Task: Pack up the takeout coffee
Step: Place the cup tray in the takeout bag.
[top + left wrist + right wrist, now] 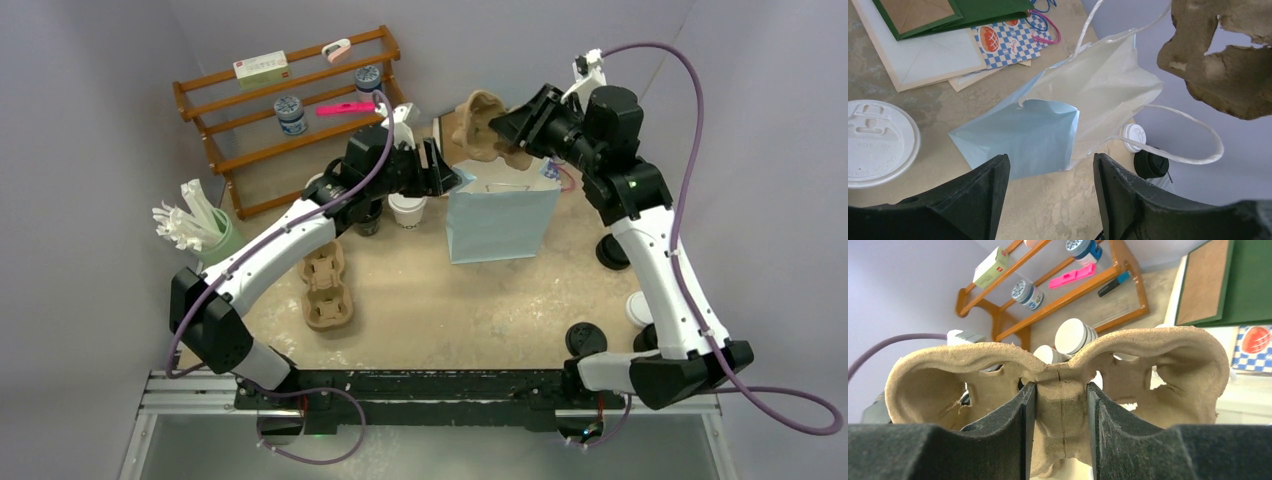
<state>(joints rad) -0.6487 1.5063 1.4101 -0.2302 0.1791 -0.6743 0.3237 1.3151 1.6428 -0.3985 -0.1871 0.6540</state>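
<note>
Top view: my right gripper (503,128) holds a brown moulded-pulp cup carrier (478,125) in the air above the far rim of a standing light blue paper bag (500,220). In the right wrist view, both fingers (1008,435) are clamped on the carrier's central ridge. My left gripper (450,178) hangs just beside the bag's left rim, its jaws wide and holding nothing. The cream-white cup with white lid (408,208) stands on the table (450,310), just left of the bag. The black cup (368,222) stands beside it, largely hidden under my left arm. A second carrier (325,290) lies nearer the arm bases. A wooden shelf (290,100) stands at far left.
</note>
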